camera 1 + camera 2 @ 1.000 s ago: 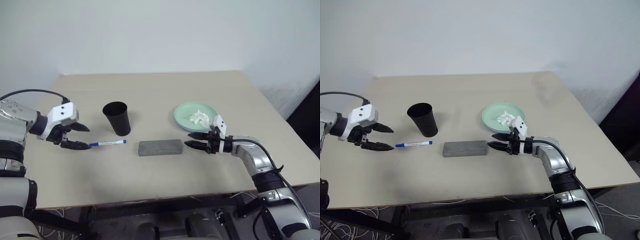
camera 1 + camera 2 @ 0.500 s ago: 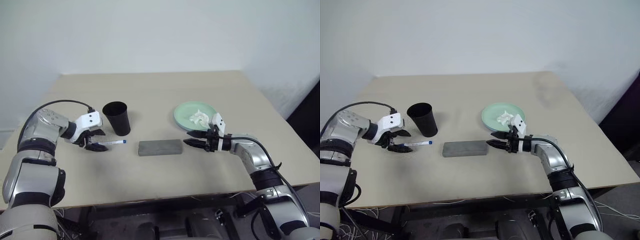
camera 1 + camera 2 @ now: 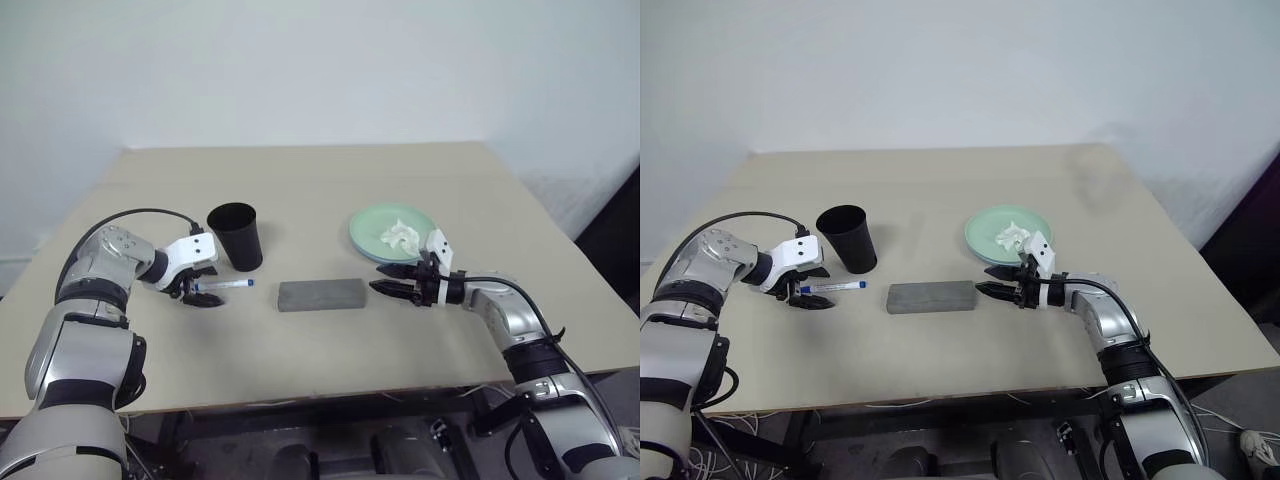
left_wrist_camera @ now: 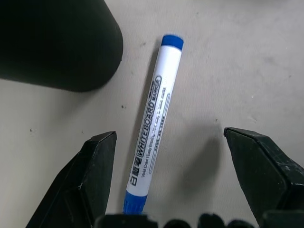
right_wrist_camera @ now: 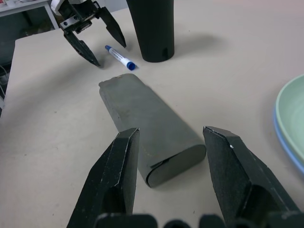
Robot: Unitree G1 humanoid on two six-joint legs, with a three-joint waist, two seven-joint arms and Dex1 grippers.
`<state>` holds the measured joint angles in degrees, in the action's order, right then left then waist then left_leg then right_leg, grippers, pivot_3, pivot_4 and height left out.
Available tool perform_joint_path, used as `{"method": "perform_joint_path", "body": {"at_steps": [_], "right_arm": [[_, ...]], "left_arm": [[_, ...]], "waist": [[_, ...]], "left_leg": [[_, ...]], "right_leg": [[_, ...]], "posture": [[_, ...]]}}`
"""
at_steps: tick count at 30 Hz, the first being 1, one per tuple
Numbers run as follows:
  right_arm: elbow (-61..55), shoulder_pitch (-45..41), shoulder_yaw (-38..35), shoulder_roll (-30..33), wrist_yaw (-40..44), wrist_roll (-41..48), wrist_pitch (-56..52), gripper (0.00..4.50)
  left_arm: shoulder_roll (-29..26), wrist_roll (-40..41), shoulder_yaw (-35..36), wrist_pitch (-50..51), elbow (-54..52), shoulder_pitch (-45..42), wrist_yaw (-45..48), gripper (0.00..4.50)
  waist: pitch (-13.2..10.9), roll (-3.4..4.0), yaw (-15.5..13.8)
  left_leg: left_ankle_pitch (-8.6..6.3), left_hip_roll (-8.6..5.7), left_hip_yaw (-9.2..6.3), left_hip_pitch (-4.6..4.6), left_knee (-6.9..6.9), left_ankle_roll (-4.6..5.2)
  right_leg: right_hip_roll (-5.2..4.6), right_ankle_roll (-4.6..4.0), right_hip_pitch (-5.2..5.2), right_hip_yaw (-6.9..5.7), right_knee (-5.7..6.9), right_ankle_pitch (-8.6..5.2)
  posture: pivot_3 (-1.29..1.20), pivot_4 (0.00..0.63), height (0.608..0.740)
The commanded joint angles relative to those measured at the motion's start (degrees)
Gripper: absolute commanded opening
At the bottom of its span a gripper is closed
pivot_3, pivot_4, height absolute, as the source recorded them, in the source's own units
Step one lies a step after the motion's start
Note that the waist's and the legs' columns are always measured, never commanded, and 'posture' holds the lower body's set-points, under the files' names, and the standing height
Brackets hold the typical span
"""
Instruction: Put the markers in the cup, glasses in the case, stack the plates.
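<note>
Left gripper (image 3: 199,288) angled down over the marker (image 3: 224,285), jaws wide astride it.
Marker lies on the bench (image 3: 300,190) at the cup's (image 3: 236,237) 7 o'clock; right gripper (image 3: 385,279) level, jaws parted, faces the case (image 3: 320,295).

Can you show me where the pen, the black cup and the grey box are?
marker (image 4: 153,126): left wrist view, middle of its white barrel.
cup (image 3: 236,240): left eye view, its black side wall.
case (image 3: 320,295): left eye view, middle of its grey top.

A blue-capped white marker (image 4: 153,124) lies flat beside the upright black cup (image 3: 235,236); the closed grey case (image 3: 320,294) rests nearby, mint plate (image 3: 371,227) stacked on blue.
</note>
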<state>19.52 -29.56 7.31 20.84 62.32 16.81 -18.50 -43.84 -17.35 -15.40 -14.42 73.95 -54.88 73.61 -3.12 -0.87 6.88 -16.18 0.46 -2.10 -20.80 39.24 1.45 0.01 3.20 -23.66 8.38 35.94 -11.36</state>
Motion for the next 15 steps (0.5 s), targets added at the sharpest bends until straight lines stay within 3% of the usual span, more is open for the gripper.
{"method": "perform_joint_path", "body": {"at_steps": [1, 9, 15], "right_arm": [[-2.59, -0.58, -1.21, 0.08, -0.36, 0.94, 0.42, 2.32], [-3.16, -0.34, -1.23, 0.08, -0.97, 1.1, 0.13, 2.32], [-2.89, -0.53, -1.26, 0.09, -1.07, 1.04, 0.07, 2.32]], "left_arm": [[0.4, -0.41, 0.34, 0.79, 0.26, -2.21, 0.14, 3.83], [0.74, -0.11, 0.15, 4.41, 0.36, -2.48, 8.93, 3.83], [0.05, -0.07, 0.74, 4.5, 0.14, -3.89, 9.11, 3.83]], "waist": [[0.0, 0.0, 0.0], [0.0, 0.0, 0.07], [0.0, -0.01, 0.06]], "left_leg": [[0.0, 0.0, 0.0, 0.0, 0.01, 0.0], [0.0, -0.01, 0.01, 0.01, 0.02, 0.0], [0.0, 0.0, 0.0, 0.01, 0.03, 0.0]], "right_leg": [[0.0, 0.0, 0.0, 0.0, 0.0, 0.0], [0.0, 0.0, 0.03, 0.0, 0.0, 0.0], [0.0, 0.0, 0.03, 0.0, 0.01, 0.0]], "posture": [[0.0, 0.0, 0.74], [0.0, 0.0, 0.74], [0.0, 0.0, 0.74]]}}
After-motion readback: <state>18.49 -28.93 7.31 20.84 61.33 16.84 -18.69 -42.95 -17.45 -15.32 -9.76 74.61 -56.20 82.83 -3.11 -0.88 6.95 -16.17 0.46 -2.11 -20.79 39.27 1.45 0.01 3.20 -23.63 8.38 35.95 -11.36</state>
